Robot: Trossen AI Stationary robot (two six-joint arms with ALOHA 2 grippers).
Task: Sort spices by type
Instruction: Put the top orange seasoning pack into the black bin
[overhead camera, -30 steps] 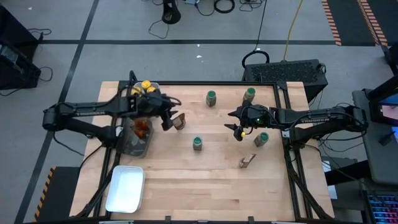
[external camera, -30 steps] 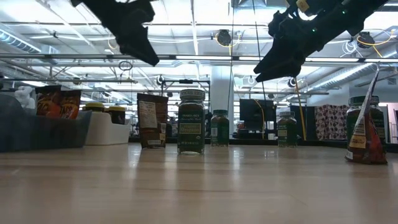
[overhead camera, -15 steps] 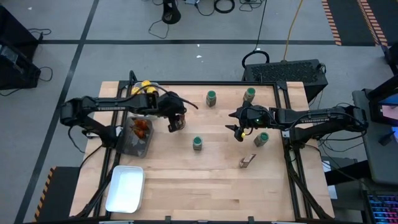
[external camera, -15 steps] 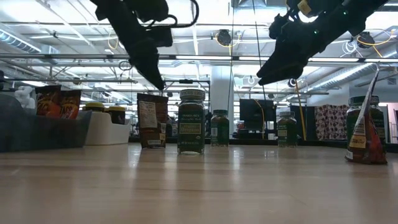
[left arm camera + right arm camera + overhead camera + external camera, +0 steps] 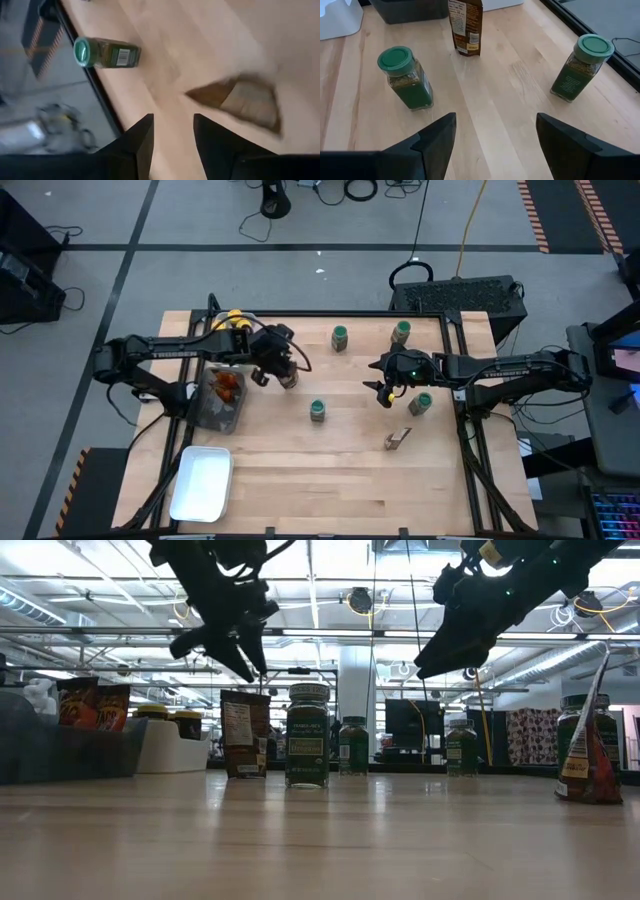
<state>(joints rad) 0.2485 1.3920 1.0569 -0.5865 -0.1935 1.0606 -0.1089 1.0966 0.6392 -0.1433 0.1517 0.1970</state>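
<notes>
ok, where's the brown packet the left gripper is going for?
High view: the brown packet stands left of centre on the table, just right of the dark grey tray, with the left gripper directly above it.

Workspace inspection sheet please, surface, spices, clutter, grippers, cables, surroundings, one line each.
Surface: wooden table, bare at front.
Job's things: four green-lid jars and two packets loose; yellow-lid jars in a white tray; packets in the dark tray.
Clutter: empty white tray.
Grippers: left gripper open above a standing packet; right gripper open, raised, empty.
Cables: loose on the floor.
Surroundings: nothing seen of people.
</notes>
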